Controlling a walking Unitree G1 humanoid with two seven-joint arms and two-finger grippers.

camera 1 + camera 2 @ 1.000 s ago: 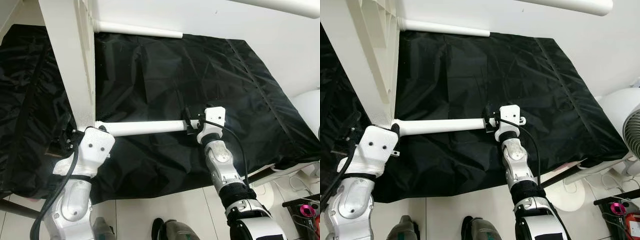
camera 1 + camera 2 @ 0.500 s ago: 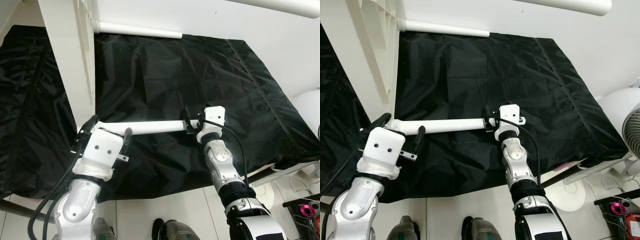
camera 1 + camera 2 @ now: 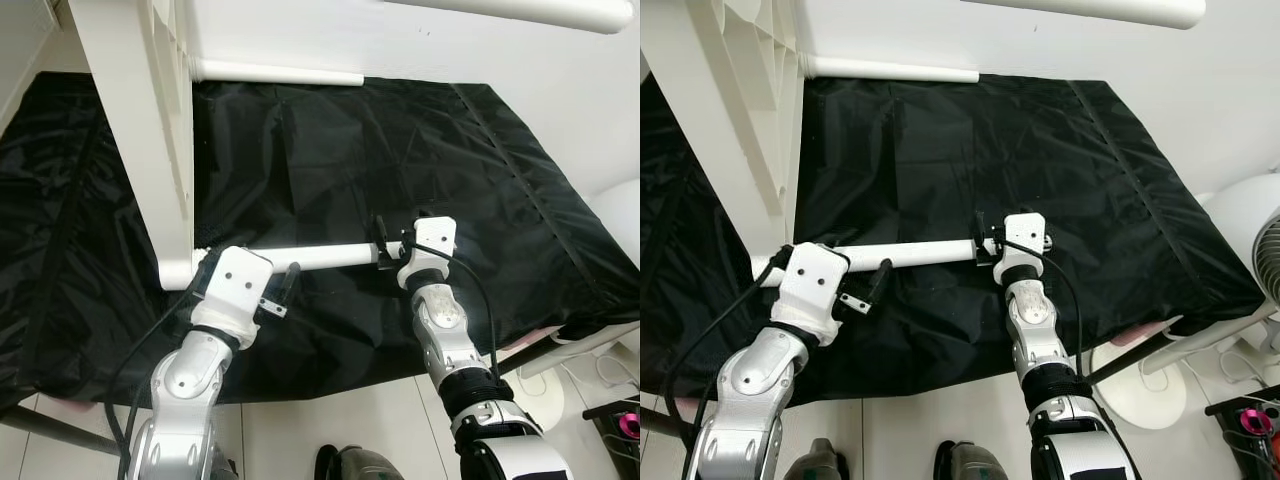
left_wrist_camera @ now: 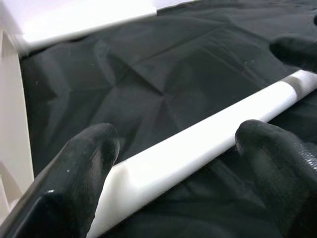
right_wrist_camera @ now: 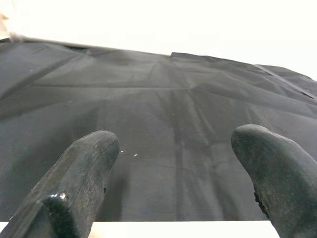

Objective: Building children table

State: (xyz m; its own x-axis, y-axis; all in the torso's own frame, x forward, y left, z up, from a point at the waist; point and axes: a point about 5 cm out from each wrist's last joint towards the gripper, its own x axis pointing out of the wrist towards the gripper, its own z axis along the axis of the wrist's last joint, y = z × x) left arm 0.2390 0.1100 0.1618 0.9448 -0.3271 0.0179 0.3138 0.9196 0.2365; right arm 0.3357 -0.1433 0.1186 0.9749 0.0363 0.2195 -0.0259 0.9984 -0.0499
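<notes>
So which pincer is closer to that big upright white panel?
Left. The left pincer straddles the white leg beside the panel; the right pincer is at the leg's far end.

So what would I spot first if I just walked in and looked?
Probably the white rod lying across the black sheet, with a robot arm at each end. The left tool has its fingers open around the rod near the tall white frame. The right tool sits at the rod's other end.

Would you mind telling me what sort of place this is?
Probably a room at home: white furniture parts, like a table leg, lie on a black sheet over tiled floor, beside a fan.
</notes>
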